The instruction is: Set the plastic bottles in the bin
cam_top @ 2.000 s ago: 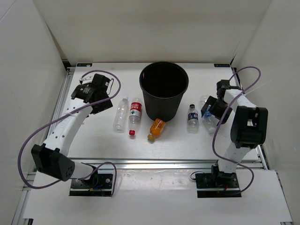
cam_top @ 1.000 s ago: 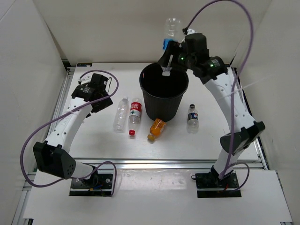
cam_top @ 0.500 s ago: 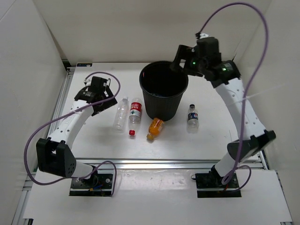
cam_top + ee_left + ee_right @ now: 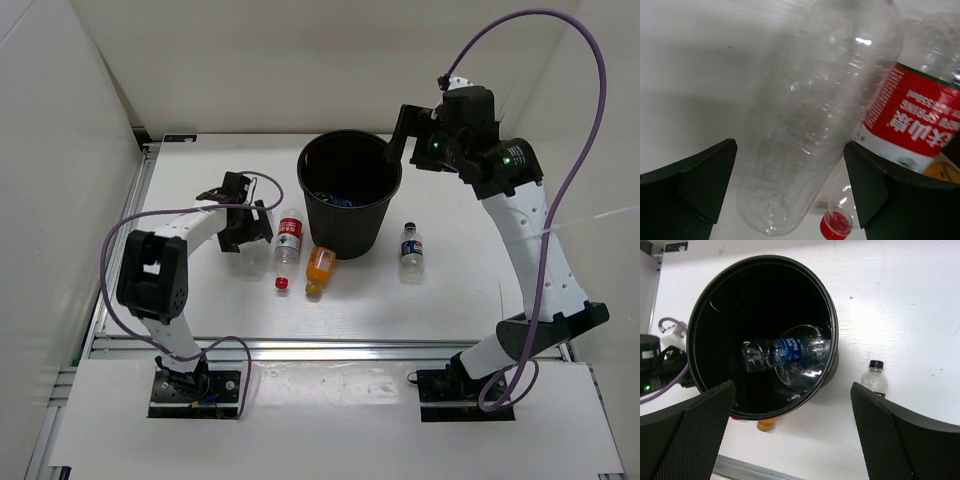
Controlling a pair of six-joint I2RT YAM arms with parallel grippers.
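Note:
The black bin (image 4: 352, 226) stands at the table's middle back. One blue-label bottle (image 4: 784, 352) lies inside it. My right gripper (image 4: 402, 135) hangs open and empty above the bin's right rim; in the right wrist view it (image 4: 792, 387) looks down into the bin (image 4: 715, 315). My left gripper (image 4: 247, 226) is low and open, its fingers either side of the plain clear bottle (image 4: 810, 125). The red-label bottle (image 4: 290, 240) lies right beside it, and the orange bottle (image 4: 320, 270) lies against the bin's front. The other blue-label bottle (image 4: 411, 250) lies right of the bin.
White walls close in the table on the left, back and right. A purple cable loops high over the right arm (image 4: 520, 215). The red cap (image 4: 835, 225) of the red-label bottle (image 4: 910, 120) lies close to my left gripper's right finger (image 4: 890, 190).
My right gripper has let a blue-label bottle fall into the bin and drawn back to the right. My left gripper has come down around the plain clear bottle. The orange bottle shifted slightly left.

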